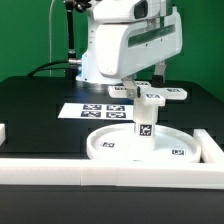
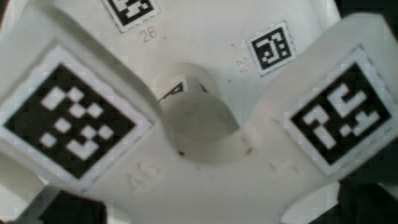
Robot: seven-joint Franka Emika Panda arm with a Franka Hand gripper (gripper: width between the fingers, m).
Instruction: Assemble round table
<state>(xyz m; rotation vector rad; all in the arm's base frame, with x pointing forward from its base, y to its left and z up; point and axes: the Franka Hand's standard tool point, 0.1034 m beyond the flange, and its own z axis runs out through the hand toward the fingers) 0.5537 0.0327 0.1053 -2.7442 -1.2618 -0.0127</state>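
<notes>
Cross-shaped piece (image 2: 196, 120) close-up — wrist view only

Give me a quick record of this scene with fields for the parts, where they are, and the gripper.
disc: lying flat on the table, near the front rail
leg: upright on the disc
cross piece: on top of the leg, under the gripper
gripper: at the cross piece; open or shut cannot be told
marker board: flat on the table, behind the disc

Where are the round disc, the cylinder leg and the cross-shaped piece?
round disc (image 1: 108, 146): exterior view, rim at its left.
cylinder leg (image 1: 145, 122): exterior view, tagged side.
cross-shaped piece (image 2: 68, 108): wrist view, tagged arm.
</notes>
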